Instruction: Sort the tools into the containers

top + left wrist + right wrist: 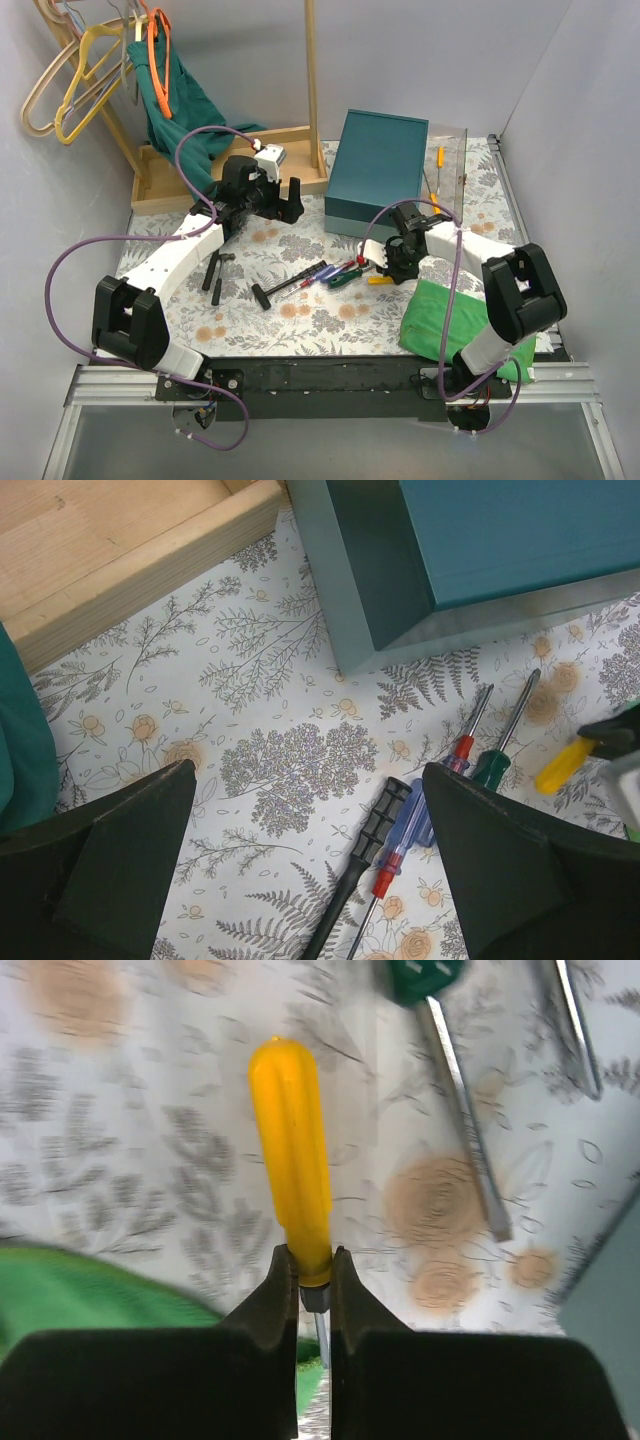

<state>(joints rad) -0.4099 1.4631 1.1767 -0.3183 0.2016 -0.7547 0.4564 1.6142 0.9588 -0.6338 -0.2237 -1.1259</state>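
Note:
My right gripper (314,1272) is shut on a yellow-handled screwdriver (290,1160), held over the floral cloth; in the top view it (382,279) sticks out left of the gripper (393,268). My left gripper (284,199) is open and empty, hovering above the cloth left of the teal box (378,170). Below it lie a black-handled tool (365,855), a blue-and-red screwdriver (412,838) and a green-handled screwdriver (497,763). A black hammer (268,291) and two black tools (215,268) lie on the cloth. Another yellow screwdriver (439,160) lies in the clear container (460,168).
A wooden tray (170,178) with a hanger stand and teal cloth (178,95) stands at the back left. A green cloth (445,320) lies at the front right beside my right arm.

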